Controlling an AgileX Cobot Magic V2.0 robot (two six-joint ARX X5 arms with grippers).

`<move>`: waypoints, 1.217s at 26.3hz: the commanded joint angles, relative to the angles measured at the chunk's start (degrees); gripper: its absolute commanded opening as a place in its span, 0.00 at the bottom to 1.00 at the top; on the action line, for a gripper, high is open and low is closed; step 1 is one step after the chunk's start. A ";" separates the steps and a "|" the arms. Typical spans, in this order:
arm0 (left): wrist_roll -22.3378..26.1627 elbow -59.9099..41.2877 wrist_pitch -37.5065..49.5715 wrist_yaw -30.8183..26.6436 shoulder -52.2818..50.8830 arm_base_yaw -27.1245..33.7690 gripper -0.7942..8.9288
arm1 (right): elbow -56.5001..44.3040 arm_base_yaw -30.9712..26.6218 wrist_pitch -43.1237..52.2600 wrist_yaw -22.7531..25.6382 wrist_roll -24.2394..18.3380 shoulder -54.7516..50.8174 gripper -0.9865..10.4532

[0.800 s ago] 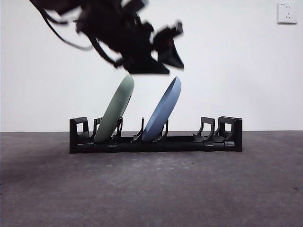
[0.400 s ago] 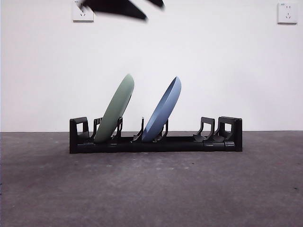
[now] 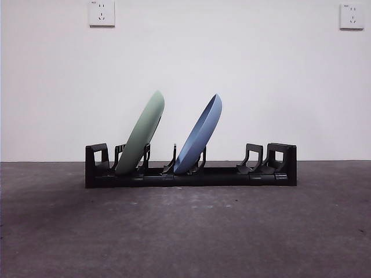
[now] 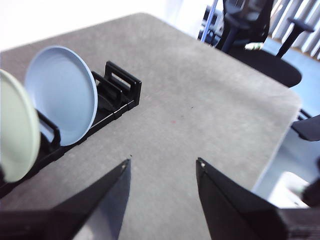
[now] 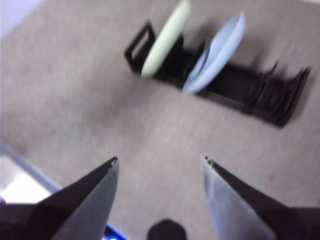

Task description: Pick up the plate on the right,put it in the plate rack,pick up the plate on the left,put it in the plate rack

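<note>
Two plates (image 3: 141, 134) lean in plate rack (image 3: 191, 171); only wrist views show left hand (image 4: 162, 172), right hand (image 5: 160, 165), both open

Each pincer (image 4: 162, 172) (image 5: 160, 167) has two black, wedge-shaped, pointed jaws.

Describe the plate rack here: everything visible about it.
The plate rack is long, low and black, seemingly plastic, with blocky ends and curved upright prongs. It sits flat on the grey table near the white wall. A green plate and a blue plate stand tilted in its left-hand slots; the right-hand slots hold nothing. Neither gripper touches it.
</note>
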 commanded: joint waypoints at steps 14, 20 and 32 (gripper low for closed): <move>0.28 0.09 -5.60 -0.37 -3.67 -0.13 0.27 | -12.66 0.07 -0.50 -0.66 -1.77 -5.33 0.14; 0.72 0.11 -5.42 -0.24 -3.02 -0.13 0.07 | -12.63 0.07 -0.90 -0.66 -2.56 -5.49 0.08; 0.70 0.11 -5.53 -0.24 -2.01 -0.13 0.08 | -12.63 0.07 1.73 -0.42 -2.62 -5.44 0.09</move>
